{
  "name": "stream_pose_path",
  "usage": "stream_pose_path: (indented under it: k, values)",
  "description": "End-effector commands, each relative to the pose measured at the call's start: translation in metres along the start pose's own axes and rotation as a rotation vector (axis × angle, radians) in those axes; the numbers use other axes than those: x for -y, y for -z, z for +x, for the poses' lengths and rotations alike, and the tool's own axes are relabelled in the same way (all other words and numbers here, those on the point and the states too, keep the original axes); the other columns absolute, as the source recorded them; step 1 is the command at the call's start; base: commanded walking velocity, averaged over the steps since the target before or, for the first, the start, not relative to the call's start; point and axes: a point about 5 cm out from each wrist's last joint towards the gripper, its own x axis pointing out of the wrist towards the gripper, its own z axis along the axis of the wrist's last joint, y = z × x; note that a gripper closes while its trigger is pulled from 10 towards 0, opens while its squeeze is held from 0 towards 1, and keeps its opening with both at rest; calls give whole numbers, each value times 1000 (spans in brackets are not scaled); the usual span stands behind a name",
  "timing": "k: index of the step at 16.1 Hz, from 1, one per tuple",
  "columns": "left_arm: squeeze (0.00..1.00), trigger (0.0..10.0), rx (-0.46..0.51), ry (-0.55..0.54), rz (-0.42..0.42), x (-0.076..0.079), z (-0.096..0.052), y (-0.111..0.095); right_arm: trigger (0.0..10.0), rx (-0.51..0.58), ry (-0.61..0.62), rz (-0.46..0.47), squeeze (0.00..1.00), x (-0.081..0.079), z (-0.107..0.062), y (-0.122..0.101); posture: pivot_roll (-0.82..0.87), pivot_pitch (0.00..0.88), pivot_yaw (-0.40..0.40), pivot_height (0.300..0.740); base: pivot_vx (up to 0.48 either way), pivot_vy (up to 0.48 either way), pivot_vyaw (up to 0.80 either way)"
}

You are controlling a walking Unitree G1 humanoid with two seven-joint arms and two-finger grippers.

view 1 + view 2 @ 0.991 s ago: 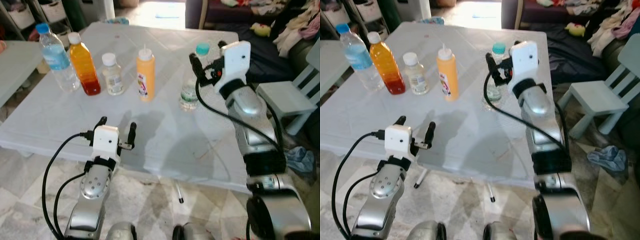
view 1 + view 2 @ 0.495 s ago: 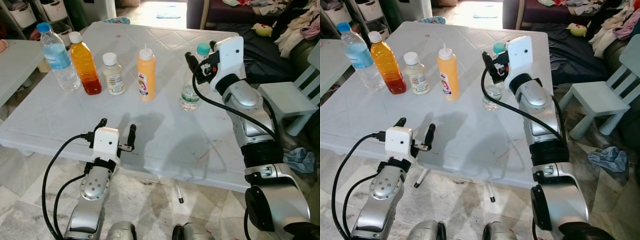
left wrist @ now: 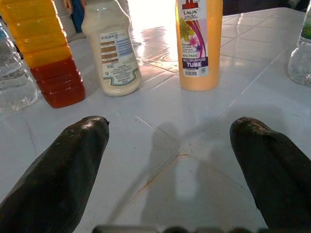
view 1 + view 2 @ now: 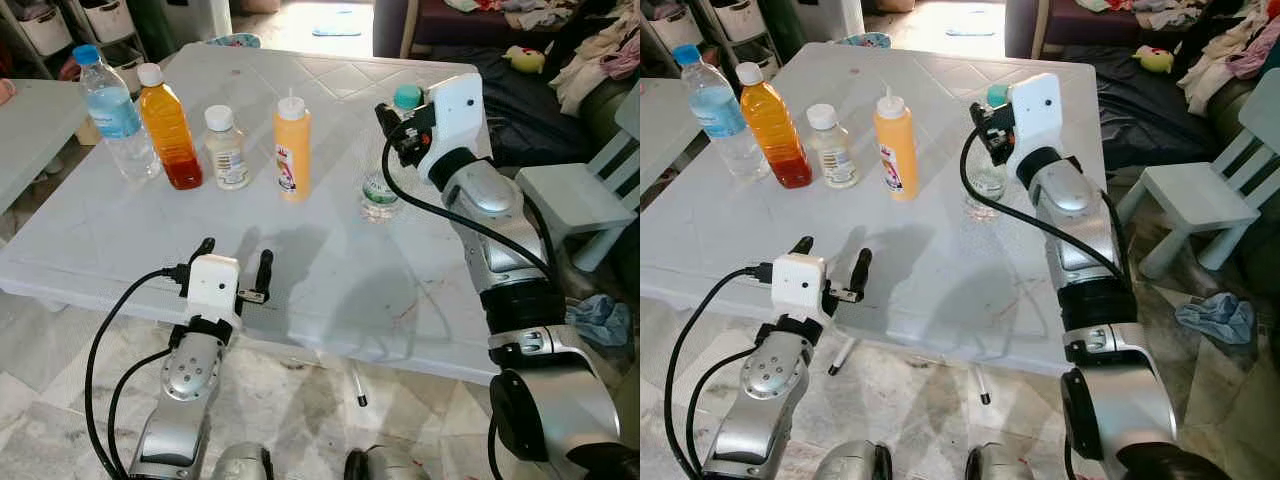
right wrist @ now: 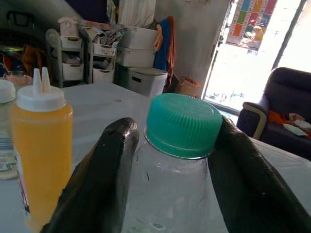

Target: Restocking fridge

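The clear water bottle with the green cap point(image 5: 183, 125) stands upright toward the right side of the white counter point(image 4: 330, 290), apart from the row of other bottles. The right hand point(image 5: 170, 160) is at its neck, fingers spread on either side just below the cap; in the right wrist view they look very near the plastic, but I cannot tell whether they press it yet. To do this grasp well, the hand probably wants to close squarely under the cap's collar, so the bottle cannot slip down once lifted, and rise straight up to avoid tipping it.

Just left of it stands the orange squeeze bottle point(image 4: 291, 146), close enough to be knocked by a sideways swing. Farther left are a small cream bottle point(image 4: 226, 148), an orange juice bottle point(image 4: 170, 128) and a blue-capped water bottle point(image 4: 108, 112). The left hand point(image 4: 235, 265) hovers over the near edge of the counter, fingers wide apart and empty.
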Motion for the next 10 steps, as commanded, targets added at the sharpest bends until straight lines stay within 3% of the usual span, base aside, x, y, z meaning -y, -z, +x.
stream_pose_path:
  k: [1, 3, 10]
  values:
    - [0, 10000, 0, 3, 5, 0, 1, -2, 0, 33, -21, -29, 0, -2, 5, -14, 65, 92, 12, 740, 0, 0, 0]
    - [0, 10000, -4, 3, 3, 0, 0, -1, 0, 41, -38, -71, 0, -5, 4, -15, 65, 91, 11, 740, 0, 0, 0]
    - [0, 10000, -36, -7, -30, 1, 1, 3, 0, -17, -19, -88, 0, -7, -7, -5, 66, 91, 13, 740, 0, 0, 0]
